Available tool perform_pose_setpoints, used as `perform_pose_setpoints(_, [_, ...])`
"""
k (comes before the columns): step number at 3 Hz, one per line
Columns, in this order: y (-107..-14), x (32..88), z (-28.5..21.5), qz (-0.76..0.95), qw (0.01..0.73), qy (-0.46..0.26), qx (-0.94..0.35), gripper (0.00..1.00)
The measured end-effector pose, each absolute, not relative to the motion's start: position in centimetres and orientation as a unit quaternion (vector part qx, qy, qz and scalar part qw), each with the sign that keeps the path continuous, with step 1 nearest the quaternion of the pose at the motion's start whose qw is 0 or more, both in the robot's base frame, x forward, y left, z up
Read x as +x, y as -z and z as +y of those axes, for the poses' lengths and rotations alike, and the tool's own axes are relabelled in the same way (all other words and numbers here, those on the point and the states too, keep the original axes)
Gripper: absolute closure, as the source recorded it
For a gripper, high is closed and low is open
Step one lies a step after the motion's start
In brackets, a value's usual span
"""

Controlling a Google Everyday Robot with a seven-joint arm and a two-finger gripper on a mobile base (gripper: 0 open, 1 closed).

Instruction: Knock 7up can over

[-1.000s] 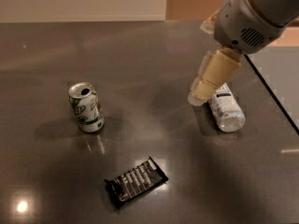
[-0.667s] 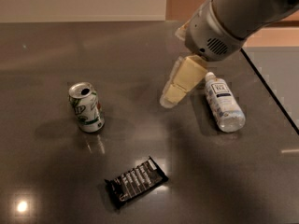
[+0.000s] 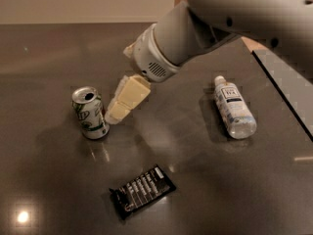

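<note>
Your gripper (image 3: 113, 116) hangs low over the table (image 3: 44, 53), reaching down and to the left from the big pale arm (image 3: 205, 28) that fills the top right of the view. Its cream fingers (image 3: 128, 94) are wide open, though they overlap in this view, with nothing held. Their tips sit just beside the right flank of the 7up can (image 3: 90, 112), about halfway up its side. You cannot tell whether they touch it.

The can stands upright on the left-centre of the table, its silver top with the open pull-tab hole facing up. A clear plastic bottle (image 3: 234, 106) with a white label lies on its side well to the right. A black packet (image 3: 143, 191) lies flat nearer the front edge, below the can and to its right.
</note>
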State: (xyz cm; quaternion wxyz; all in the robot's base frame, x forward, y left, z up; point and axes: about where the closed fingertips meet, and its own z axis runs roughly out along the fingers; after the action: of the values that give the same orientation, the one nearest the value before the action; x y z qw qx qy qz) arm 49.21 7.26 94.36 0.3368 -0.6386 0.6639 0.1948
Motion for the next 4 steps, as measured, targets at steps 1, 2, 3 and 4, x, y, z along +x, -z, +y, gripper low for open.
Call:
perform_pose_setpoints(1, [-93.5,49.3,10.8,0.643,0.343,-0.216,-0.650,0.00])
perform_pose_setpoints(2, [-92.0,50.2,13.9,0.631,0.335,-0.235,-0.659,0.00])
perform_pose_setpoints(3, [-90.2,50.2,16.2,0.624,0.319,-0.248,-0.669,0.00])
perform_pose_setpoints(4, [-88.9,49.9,17.5,0.622,0.305,-0.255,-0.675,0.00])
